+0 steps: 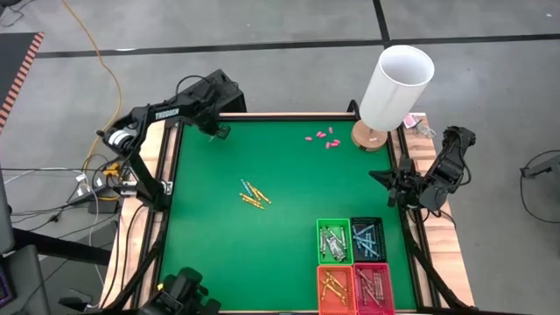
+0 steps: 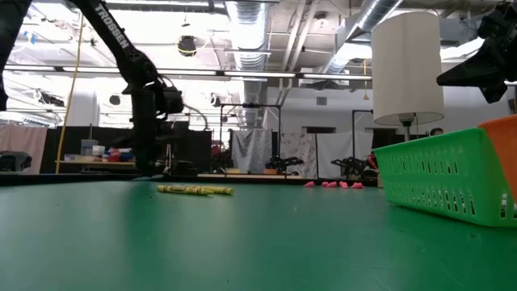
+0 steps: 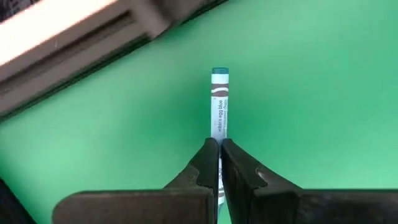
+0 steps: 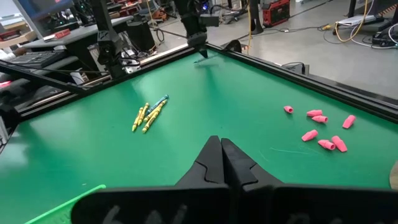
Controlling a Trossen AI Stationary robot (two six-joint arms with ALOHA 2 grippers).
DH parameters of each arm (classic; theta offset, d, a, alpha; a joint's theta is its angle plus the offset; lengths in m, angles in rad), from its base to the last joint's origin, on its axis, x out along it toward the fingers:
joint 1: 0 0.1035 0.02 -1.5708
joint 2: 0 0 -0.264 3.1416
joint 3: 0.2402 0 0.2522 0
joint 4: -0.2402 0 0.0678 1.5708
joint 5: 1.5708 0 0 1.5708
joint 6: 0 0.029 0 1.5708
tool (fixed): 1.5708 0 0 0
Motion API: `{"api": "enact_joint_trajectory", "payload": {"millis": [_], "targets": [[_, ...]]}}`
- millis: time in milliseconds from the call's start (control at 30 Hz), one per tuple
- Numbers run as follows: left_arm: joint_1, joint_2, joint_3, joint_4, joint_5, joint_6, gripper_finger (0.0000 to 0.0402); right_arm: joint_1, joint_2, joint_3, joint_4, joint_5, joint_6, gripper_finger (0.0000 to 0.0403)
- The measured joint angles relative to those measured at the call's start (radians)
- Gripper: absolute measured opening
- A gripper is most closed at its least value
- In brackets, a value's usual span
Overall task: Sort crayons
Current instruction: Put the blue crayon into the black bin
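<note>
My left gripper (image 1: 215,131) stands over the table's far left corner, shut on a light blue crayon (image 3: 219,102); in the right wrist view it shows far off, my left gripper (image 4: 201,55) pointing down. A few yellow crayons (image 1: 253,195) and a blue one (image 4: 163,99) lie flat on the green mat mid-table. My right gripper (image 4: 221,149) waits shut and empty at the table's right edge, where the high view has my right gripper (image 1: 388,181). My left gripper pinches the light blue crayon between its two fingers, on the paper-wrapped shaft (image 3: 218,134). The crayon lies across the fingers, its blue tip (image 3: 219,71) sticking out to one side of them. The fingers come steeply from above. Whether the tip touches the mat I cannot tell.
Green (image 1: 333,226), dark (image 1: 367,221), orange (image 1: 336,269) and red (image 1: 374,266) baskets with sorted crayons stand at the near right. Small pink pieces (image 1: 321,137) lie at the far side beside a white lamp (image 1: 398,83). A raised black rim (image 1: 262,115) frames the mat.
</note>
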Motion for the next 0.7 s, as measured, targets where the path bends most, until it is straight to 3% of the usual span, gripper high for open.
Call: {"api": "enact_joint_trajectory", "payload": {"millis": [400, 700], "targets": [[-0.174, -0.107, 0.106, 0.041, 0.091, -0.109, 0.0001, 0.000, 0.000, 0.000, 0.000, 0.001, 0.000, 0.0000], [-0.418, -0.189, 0.108, 0.177, 0.126, -0.222, 0.0000, 0.000, 0.000, 0.000, 0.000, 0.000, 0.001, 0.0000]]}}
